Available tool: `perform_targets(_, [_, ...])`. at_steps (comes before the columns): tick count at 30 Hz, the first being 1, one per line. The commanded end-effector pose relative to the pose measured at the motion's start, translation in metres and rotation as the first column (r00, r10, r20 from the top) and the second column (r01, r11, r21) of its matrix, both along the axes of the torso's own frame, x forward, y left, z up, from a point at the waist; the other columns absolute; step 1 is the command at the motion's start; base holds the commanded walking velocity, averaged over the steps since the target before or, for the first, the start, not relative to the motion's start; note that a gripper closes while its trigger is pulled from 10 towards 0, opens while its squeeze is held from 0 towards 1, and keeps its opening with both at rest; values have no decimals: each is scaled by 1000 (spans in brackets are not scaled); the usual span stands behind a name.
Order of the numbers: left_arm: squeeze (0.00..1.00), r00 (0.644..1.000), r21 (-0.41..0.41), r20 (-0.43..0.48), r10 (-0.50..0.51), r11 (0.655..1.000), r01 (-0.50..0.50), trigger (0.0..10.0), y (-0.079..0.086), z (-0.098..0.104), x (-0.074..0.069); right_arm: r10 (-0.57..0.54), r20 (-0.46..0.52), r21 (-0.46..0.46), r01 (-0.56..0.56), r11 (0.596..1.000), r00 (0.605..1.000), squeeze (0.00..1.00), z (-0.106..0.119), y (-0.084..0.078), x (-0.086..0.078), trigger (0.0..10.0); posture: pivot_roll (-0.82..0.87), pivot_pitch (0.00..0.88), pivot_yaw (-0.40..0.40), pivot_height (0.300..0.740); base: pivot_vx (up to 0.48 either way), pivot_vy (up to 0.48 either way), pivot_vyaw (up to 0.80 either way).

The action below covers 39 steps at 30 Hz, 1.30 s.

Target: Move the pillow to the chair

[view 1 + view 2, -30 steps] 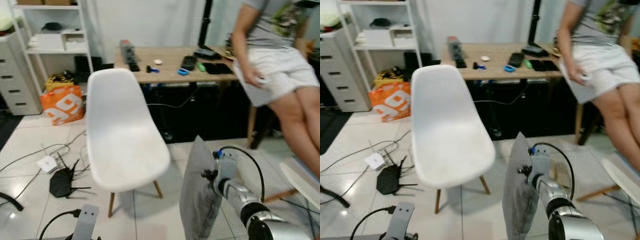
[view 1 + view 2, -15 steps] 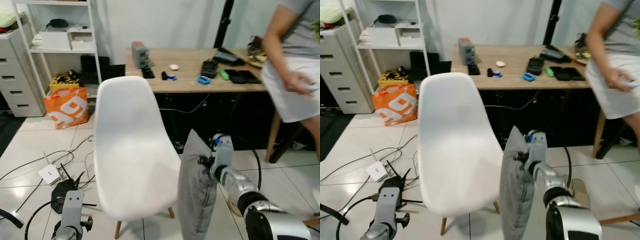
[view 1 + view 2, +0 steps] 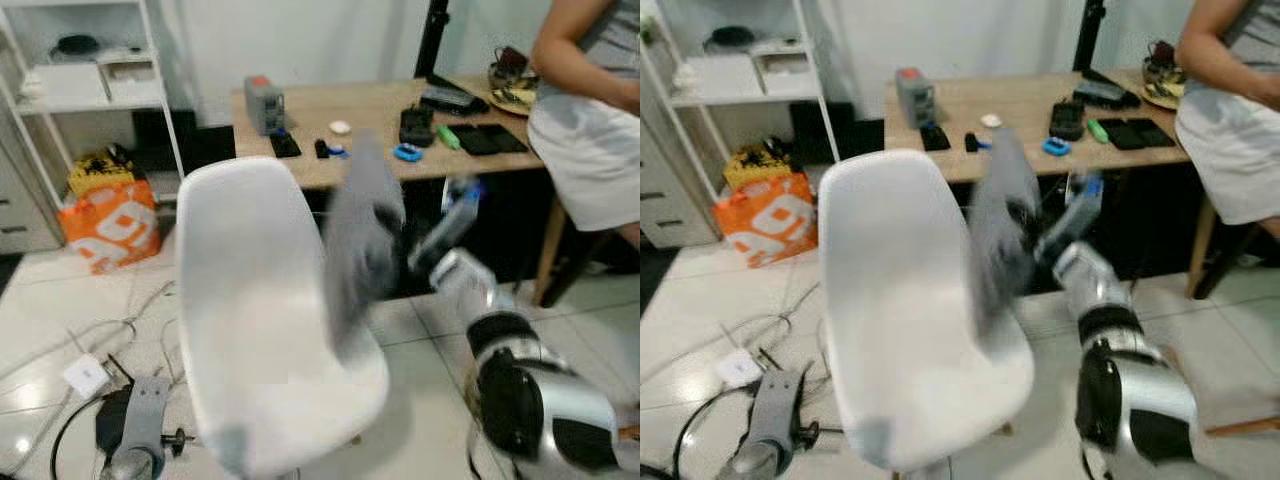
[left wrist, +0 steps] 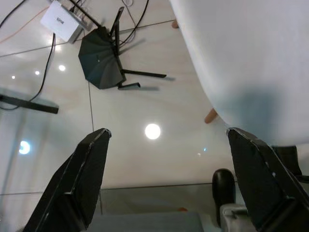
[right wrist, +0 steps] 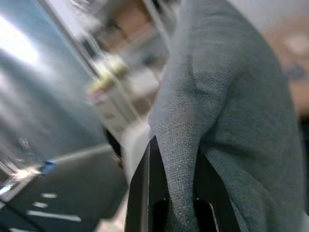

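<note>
The right pincer [image 5: 176, 203] is closed tight on a fold of the grey pillow [image 3: 360, 235] and holds it up in the air. The pillow hangs from the pincer, blurred, just above the right edge of the white chair [image 3: 255, 320], and does not rest on the seat. Behind the pincer stands a worktop [image 3: 370, 130] with small things, and a person [image 3: 590, 120] is beside it. The left pincer [image 4: 169, 188] is wide open and empty, high over the floor next to the chair. I judge the carrying almost done; lowering and releasing the pillow is left.
</note>
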<state>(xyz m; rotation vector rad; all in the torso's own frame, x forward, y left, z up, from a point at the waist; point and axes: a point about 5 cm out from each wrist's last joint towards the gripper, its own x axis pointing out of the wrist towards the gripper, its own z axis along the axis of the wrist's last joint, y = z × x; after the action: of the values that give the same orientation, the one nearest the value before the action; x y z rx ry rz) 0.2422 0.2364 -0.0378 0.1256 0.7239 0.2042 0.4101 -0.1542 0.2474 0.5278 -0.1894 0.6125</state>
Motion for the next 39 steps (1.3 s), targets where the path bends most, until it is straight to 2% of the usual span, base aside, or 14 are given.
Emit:
perform_targets(1, [0,999,0,-38,10,1000,-10,10000,2,-6,-9,-27,46,17,26,1000,999,0,10,-3,1,10000,-140,48,-36,738,0,0,0])
perform_targets(4, [0,999,1,-36,7,1000,-7,10000,0,-6,-8,-104,23,-64,106,992,994,0,8,-5,4,10000,-138,45,-38,738,0,0,0])
perform_targets(8, [0,999,2,-35,5,1000,-5,10000,0,-6,-8,-126,4,-51,126,991,992,0,9,-7,6,10000,-136,44,-38,738,0,0,0])
perform_targets(12, [0,999,5,-34,5,1000,-5,10000,0,-6,-8,-19,12,1,19,1000,1000,0,12,7,5,10000,-127,42,-37,738,0,0,0])
perform_targets(14, [0,999,10,-33,3,1000,-3,10000,1,-6,-9,153,-7,-39,-153,987,988,0,-8,31,-2,10000,-122,44,-34,738,0,0,0])
perform_targets(16, [0,999,11,-33,3,1000,-2,10000,1,-7,-9,194,-34,-76,-196,978,980,0,-20,38,-5,10000,-122,44,-34,738,0,0,0])
perform_targets(17, [0,999,12,-33,2,1000,-2,10000,1,-7,-10,209,-81,-80,-215,973,975,0,-35,39,-8,10000,-115,45,-30,738,0,0,0])
perform_targets(20, [0,999,15,-33,1,1000,-1,10000,1,-7,-11,219,-146,-62,-230,971,965,0,-56,35,-13,10000,-115,48,-21,738,0,0,0])
perform_targets(23, [0,999,17,-34,0,1000,0,10000,2,-8,-12,226,-167,-52,-237,970,960,0,-63,34,-15,10000,-115,48,-21,738,0,0,0])
perform_targets(25, [0,999,24,-41,-9,1000,10,10000,3,-8,-13,334,-160,-40,-344,938,929,0,-71,38,-23,10000,-117,52,-12,738,0,0,0])
perform_targets(27, [0,999,24,-41,-9,1000,10,10000,3,-8,-13,334,-160,-40,-344,938,929,0,-71,38,-23,10000,-117,52,-12,738,0,0,0])
perform_targets(30, [0,999,32,-47,-20,999,21,10000,4,-9,-15,520,-122,-25,-526,850,846,0,-76,56,-35,10000,-111,58,-6,738,0,0,0])
perform_targets(32, [0,999,30,-44,-22,999,23,10000,5,-9,-15,564,-111,-18,-569,822,818,0,-77,63,-39,10000,-109,61,-4,738,0,0,0])
perform_targets(39, [0,996,28,-57,-64,997,66,10000,2,-10,-15,587,-123,-53,-596,801,800,0,-86,72,-45,10000,-108,70,1,738,0,-206,0])
